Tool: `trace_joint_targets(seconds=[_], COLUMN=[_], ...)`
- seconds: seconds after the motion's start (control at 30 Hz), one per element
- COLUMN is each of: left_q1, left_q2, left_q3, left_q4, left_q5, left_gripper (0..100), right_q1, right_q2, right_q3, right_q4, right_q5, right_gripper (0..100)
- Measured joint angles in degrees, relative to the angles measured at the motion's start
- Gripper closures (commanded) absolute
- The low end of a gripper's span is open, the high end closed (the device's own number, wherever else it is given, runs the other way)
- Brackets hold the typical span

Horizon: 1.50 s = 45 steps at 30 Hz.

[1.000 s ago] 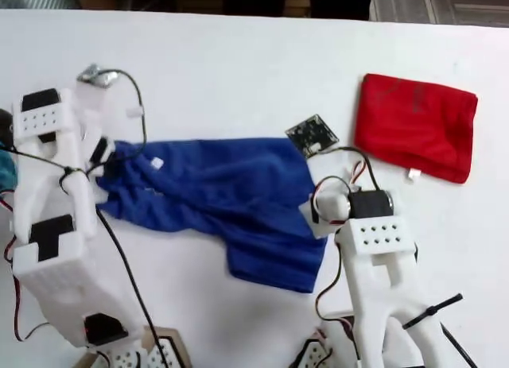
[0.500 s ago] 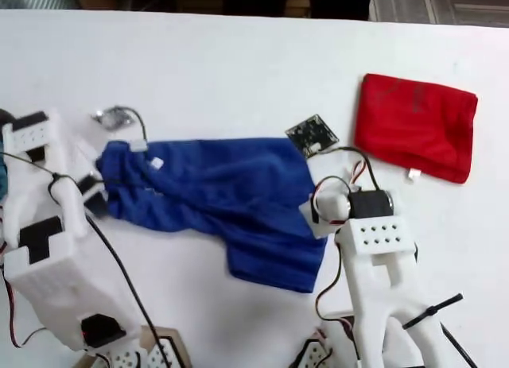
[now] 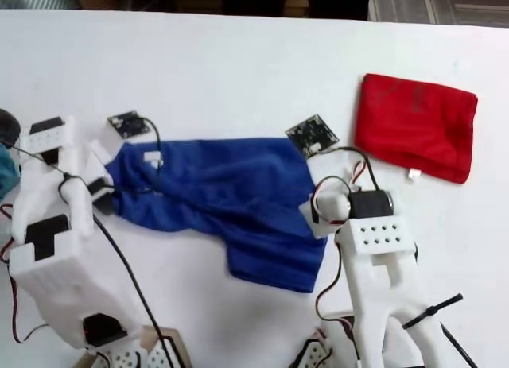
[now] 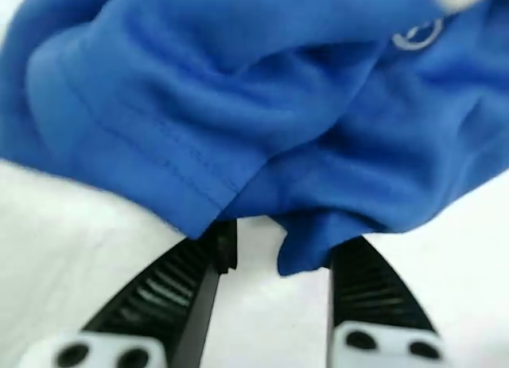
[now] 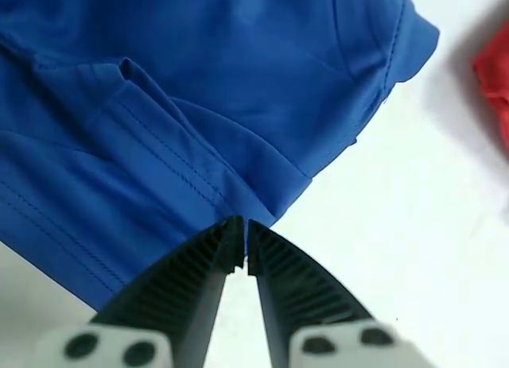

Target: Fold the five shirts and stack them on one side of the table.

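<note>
On the white table the crumpled blue cotton shirt lies mid-table, with a folded red cloth shirt near the right edge. My left jaws stand apart around the blue shirt's bunched end, and my right jaws are together at its hem. If I close the left now, I reckon it could pinch several layers and drag the shirt askew.
</note>
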Motion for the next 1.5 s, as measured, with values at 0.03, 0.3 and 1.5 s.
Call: trace_joint_targets(seconds=[0.03,0.3,1.5], left_q1=[0.26,2.02,0.0], left_q2=[0.0,0.0,0.0], left_q3=[0.0,0.0,-25.76], left_q4=[0.44,2.37,27.87], left_q5=[0.0,0.0,-6.59], left_gripper=[93,97,97], right_q1=[0.0,0.0,0.0], right_q2=[0.0,0.0,0.0], right_q3=[0.0,0.0,0.0], right_q4=[0.0,0.0,0.0], right_q5=[0.0,0.0,0.0], right_gripper=[97.8,97.8,97.8])
